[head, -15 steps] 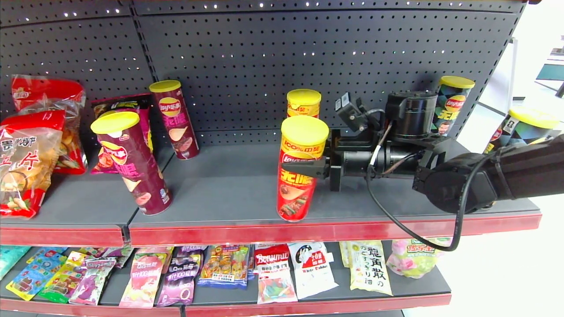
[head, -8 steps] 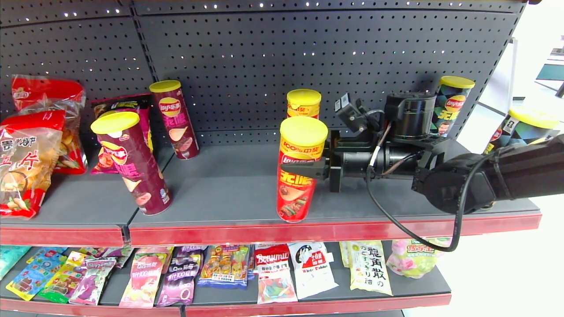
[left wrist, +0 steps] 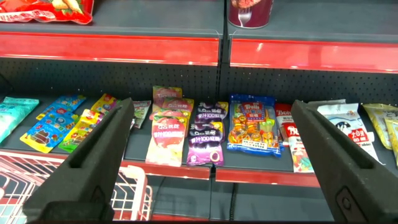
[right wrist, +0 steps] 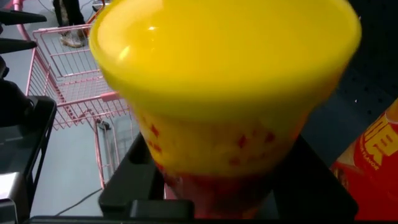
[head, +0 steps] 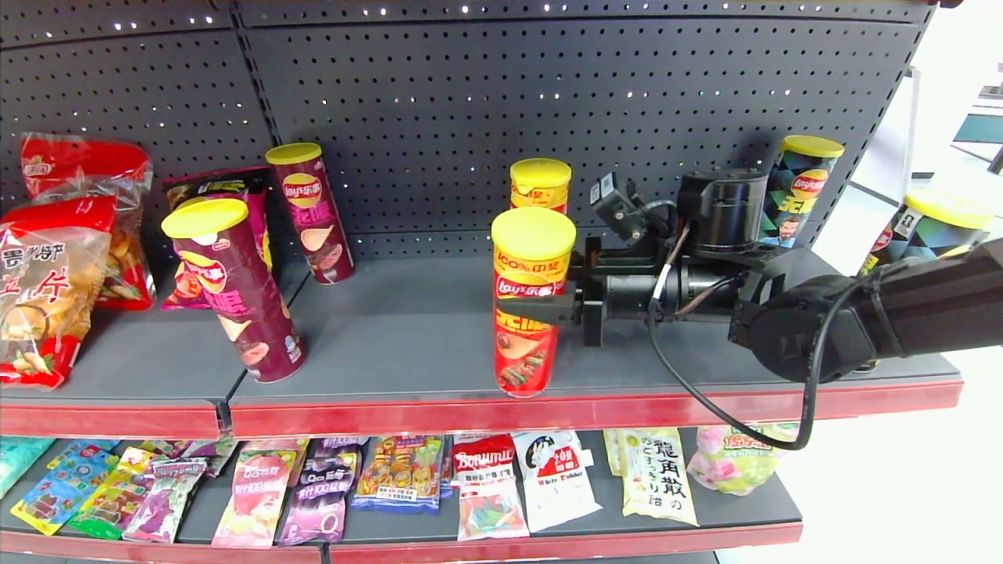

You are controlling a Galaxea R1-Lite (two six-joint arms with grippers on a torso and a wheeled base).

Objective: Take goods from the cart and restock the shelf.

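Right gripper [head: 534, 308] opening around the red can [head: 525, 352] mid-body, centre frame, upright at the shelf [head: 627, 410] front edge — likely for a square set-down. Left gripper [left wrist: 211, 104] spread wide, empty.

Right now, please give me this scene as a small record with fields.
right gripper: opening around the red can
red can: upright, yellow lid, at the front edge of the upper shelf
left gripper: open, empty, facing the snack bags on the lower shelf
purple cans: two, left on the upper shelf
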